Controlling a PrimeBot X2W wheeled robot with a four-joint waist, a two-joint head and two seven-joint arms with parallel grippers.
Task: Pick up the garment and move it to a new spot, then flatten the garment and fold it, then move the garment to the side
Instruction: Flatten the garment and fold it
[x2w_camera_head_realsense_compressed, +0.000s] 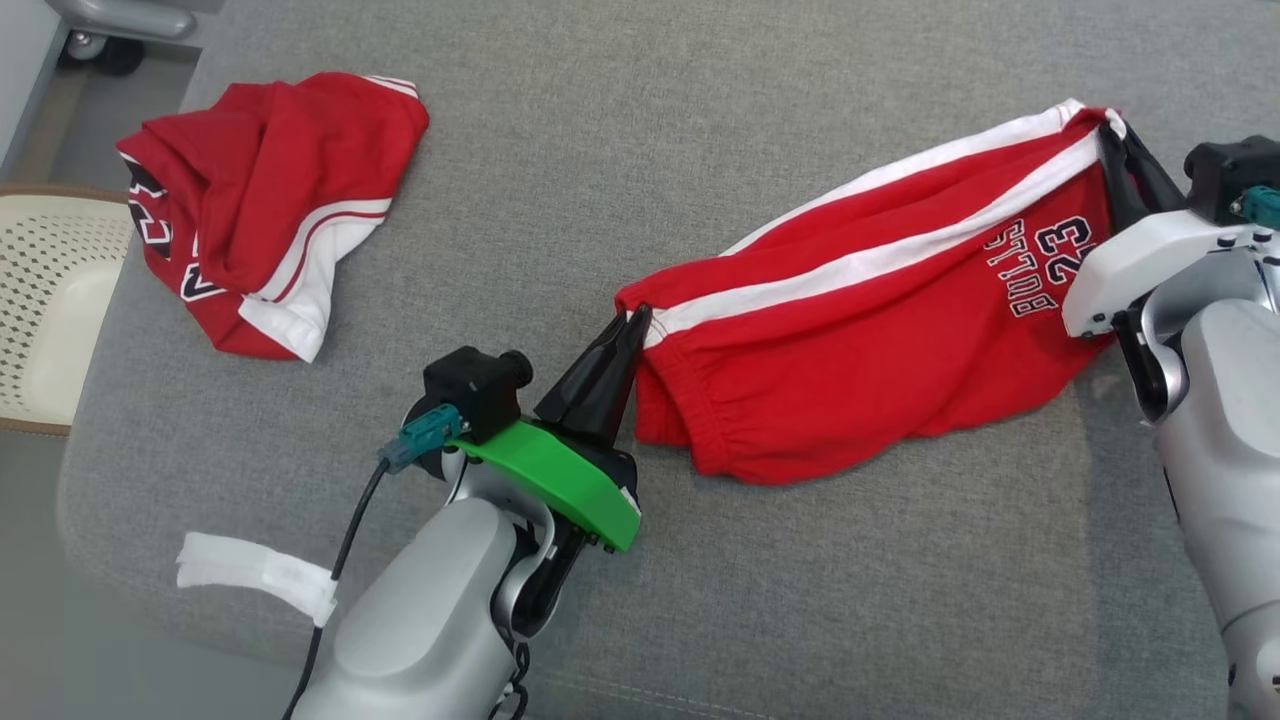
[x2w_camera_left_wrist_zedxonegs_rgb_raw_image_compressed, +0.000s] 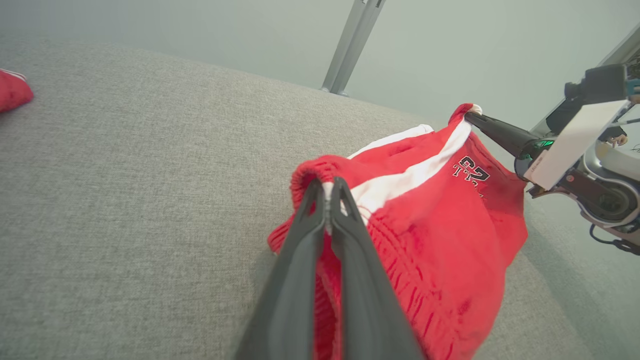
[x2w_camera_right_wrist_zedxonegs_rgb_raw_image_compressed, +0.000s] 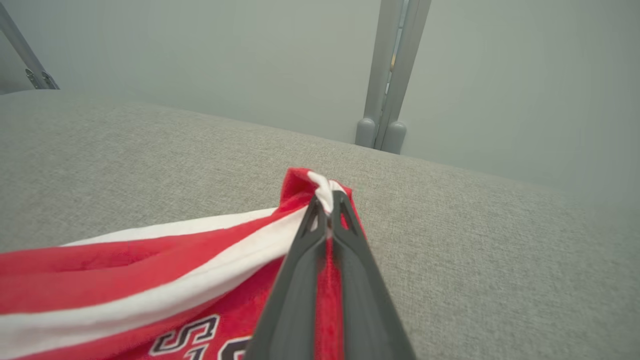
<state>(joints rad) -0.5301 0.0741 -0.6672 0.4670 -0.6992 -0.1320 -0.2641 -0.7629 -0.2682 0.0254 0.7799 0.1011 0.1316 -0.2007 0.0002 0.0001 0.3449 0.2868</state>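
red white-striped shorts (x2w_camera_head_realsense_compressed: 860, 330), grey couch (x2w_camera_head_realsense_compressed: 620, 150)

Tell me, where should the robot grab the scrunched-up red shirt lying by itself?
On the red shirt, probably the white-banded edge, which flops out flat on the couch toward the robot: an easy lip to pinch. Come from the near side, over bare cushion; the middle is a humped wad. Right now the left tool and right tool both pinch the red shorts.
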